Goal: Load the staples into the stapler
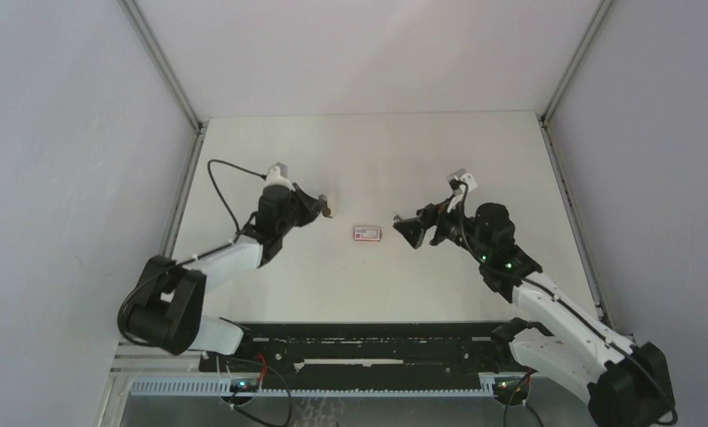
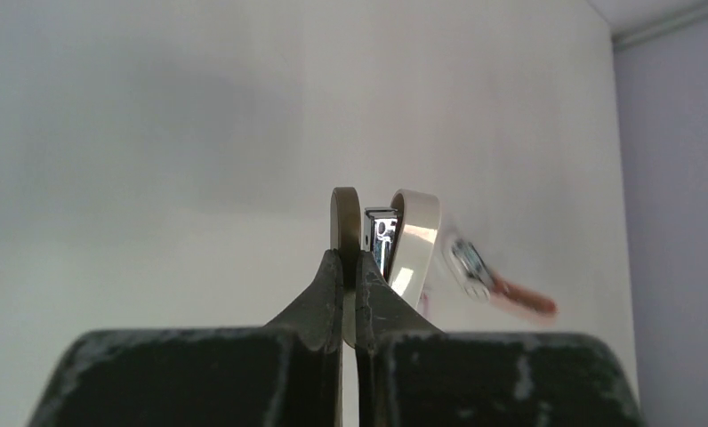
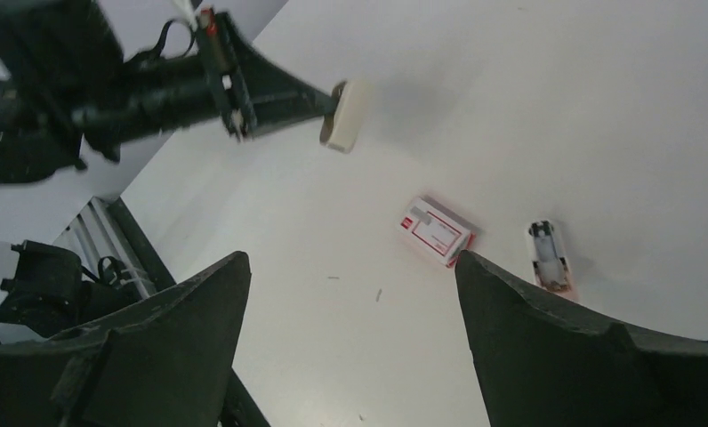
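Lying flat, staple box [image 1: 366, 233]; long axis left-right, top view.

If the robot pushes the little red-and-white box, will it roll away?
Probably not: the box lies flat on the table, so it should slide. It looks small and likely light, so a nudge may spin it. If cardboard, a hard squeeze might dent it.

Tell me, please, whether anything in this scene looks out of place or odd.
A few tiny dark specks lie scattered on the table near the white box, too small to identify. A small pink-and-white piece also lies loose beside that box, while the left gripper holds a cream-and-metal piece aloft, its layers splayed apart.
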`<state>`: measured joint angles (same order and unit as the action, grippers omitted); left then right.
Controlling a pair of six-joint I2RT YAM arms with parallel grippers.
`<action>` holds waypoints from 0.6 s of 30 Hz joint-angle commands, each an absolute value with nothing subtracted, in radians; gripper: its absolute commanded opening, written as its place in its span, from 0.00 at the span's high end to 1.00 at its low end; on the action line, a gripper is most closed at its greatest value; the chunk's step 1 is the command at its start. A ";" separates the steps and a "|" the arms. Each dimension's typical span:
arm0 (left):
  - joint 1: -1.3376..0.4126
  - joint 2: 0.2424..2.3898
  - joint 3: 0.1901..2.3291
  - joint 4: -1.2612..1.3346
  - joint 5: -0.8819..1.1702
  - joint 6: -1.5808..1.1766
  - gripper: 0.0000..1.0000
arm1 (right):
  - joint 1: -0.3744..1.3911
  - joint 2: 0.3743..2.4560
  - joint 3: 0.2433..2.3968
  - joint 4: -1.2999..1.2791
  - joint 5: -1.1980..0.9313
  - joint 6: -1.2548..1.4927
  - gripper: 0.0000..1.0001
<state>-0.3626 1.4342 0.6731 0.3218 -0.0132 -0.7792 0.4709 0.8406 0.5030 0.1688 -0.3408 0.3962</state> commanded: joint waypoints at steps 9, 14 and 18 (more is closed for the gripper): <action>-0.701 0.999 0.425 0.508 -0.296 -0.828 1.00 | 0.624 1.228 0.827 0.181 -0.298 0.487 0.20; -0.741 0.952 0.435 0.451 -0.336 -0.793 1.00 | 0.667 1.284 0.864 0.223 -0.326 0.501 0.21; -0.757 0.938 0.439 0.443 -0.346 -0.775 1.00 | 0.682 1.301 0.873 0.253 -0.337 0.510 0.24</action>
